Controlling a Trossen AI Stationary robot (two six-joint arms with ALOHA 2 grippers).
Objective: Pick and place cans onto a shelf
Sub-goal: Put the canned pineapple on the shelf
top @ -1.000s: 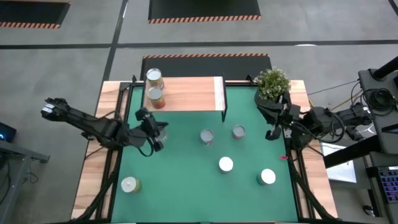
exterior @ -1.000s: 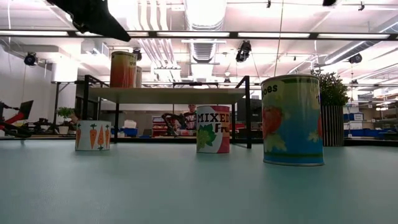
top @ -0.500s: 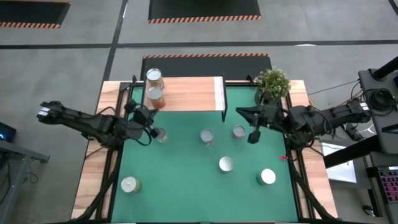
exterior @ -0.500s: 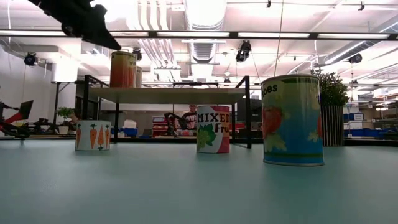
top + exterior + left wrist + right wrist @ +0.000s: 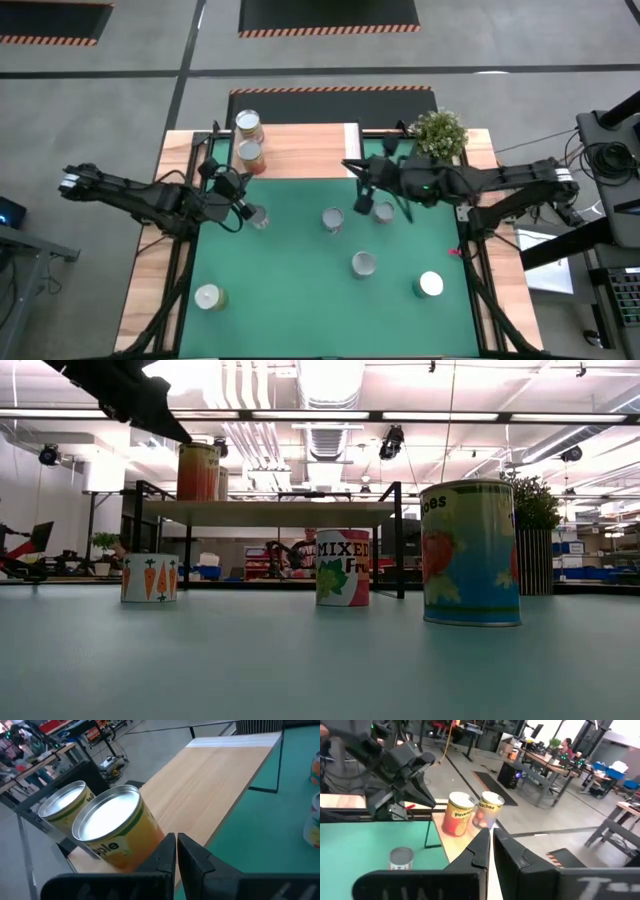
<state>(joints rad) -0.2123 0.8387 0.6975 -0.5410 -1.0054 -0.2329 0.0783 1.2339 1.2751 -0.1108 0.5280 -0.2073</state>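
Looking down on the table [image 5: 300, 330], the left gripper [image 5: 243, 206] hangs over the mat's left side, just near of the shelf [image 5: 300, 150], its fingers [image 5: 167, 855] pressed together and holding nothing. Just right of it stands a small can [image 5: 259, 217] on the mat. Two cans occupy the shelf's left end: one at the far left corner [image 5: 247, 124] and one just near of it [image 5: 250, 152]. From the left wrist view, this pair [image 5: 115, 832] stands side by side, touching or nearly so, with the rest of the board bare up to its paler strip [image 5: 240, 741]. Near the table's near left corner stands another can [image 5: 208, 297]. At mid-table are two cans, one [image 5: 333, 219] left of the other [image 5: 384, 211]. The right gripper [image 5: 362, 190] reaches over the shelf's right end, fingers [image 5: 480, 847] pressed together and empty. Nearer the viewer stand two more cans, a silver-topped one [image 5: 364, 264] and, further right, a white-topped one [image 5: 431, 284]. A potted plant [image 5: 438, 132] sits at the far right corner. At table height, a carrot-labelled can [image 5: 148, 577], a "MIXED" can [image 5: 343, 567] and a large tomato-labelled can [image 5: 470, 553] stand upright and well apart.
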